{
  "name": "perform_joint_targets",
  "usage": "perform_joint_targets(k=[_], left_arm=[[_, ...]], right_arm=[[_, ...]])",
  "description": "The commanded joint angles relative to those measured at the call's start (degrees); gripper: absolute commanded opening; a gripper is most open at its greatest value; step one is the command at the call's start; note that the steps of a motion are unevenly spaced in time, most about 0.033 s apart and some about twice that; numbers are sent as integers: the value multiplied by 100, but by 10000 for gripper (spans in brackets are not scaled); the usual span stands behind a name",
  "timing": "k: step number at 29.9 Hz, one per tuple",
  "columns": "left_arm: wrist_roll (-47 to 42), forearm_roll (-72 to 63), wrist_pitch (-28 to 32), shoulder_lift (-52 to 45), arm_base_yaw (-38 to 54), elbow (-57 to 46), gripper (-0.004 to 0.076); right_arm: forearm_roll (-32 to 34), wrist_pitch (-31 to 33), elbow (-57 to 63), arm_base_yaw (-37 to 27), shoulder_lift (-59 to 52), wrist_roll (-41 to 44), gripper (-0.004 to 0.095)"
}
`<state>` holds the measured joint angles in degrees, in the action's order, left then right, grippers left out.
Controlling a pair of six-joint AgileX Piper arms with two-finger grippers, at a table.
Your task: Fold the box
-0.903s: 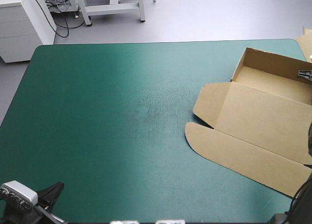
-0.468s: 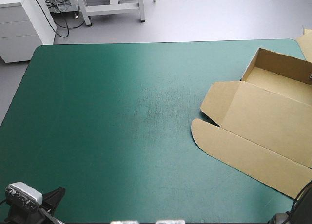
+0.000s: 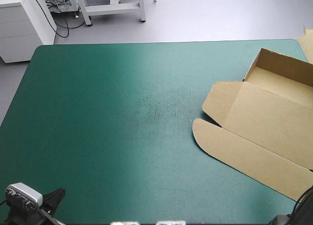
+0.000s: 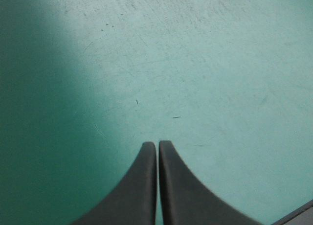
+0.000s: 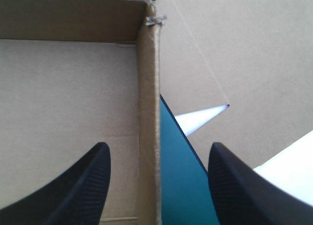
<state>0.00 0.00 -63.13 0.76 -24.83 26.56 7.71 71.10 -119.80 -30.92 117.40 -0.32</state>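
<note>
Left jaws: the left gripper (image 4: 157, 144) is clenched, its black fingers meeting in a point with nothing between them.
Under them: bare, scuffed teal-green cover (image 4: 205, 63).
Right jaws: the right gripper (image 5: 157, 147) is released, its fingers wide apart astride a raised wall (image 5: 148, 78) of the brown box (image 3: 264, 117).
Beside them: one finger is over the tray floor (image 5: 58, 88). The other is outside the wall, near more board (image 5: 244, 49).
Box place: it lies at the table's right side, with the open tray (image 3: 281, 83) toward the far right corner and the lid (image 3: 269, 122) flat, nearer the middle.
</note>
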Motion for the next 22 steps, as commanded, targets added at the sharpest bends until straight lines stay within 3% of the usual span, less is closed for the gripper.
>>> perform_joint_targets(k=[1,5,8,11,16,19,22], left_arm=[[0,0,356,110,2,122,-8],[0,0,356,110,2,122,-8],[0,0,356,110,2,122,-9],[-30,0,356,110,2,122,-8],[-30,-105,525,110,2,235,-8],[-30,-290,864,110,2,283,-8],[-30,-284,1077,110,2,283,-8]], right_arm=[[-276,63,-210,34,-841,-226,555],[-474,63,-210,412,-1553,-517,549],[-474,73,-198,927,-2116,-557,470],[-544,73,50,1549,-2699,-573,320],[-634,63,898,2697,-3683,-573,-20],[-540,49,1673,3420,-4353,-573,-8],[-573,-407,2520,3938,-5026,-491,-8]])
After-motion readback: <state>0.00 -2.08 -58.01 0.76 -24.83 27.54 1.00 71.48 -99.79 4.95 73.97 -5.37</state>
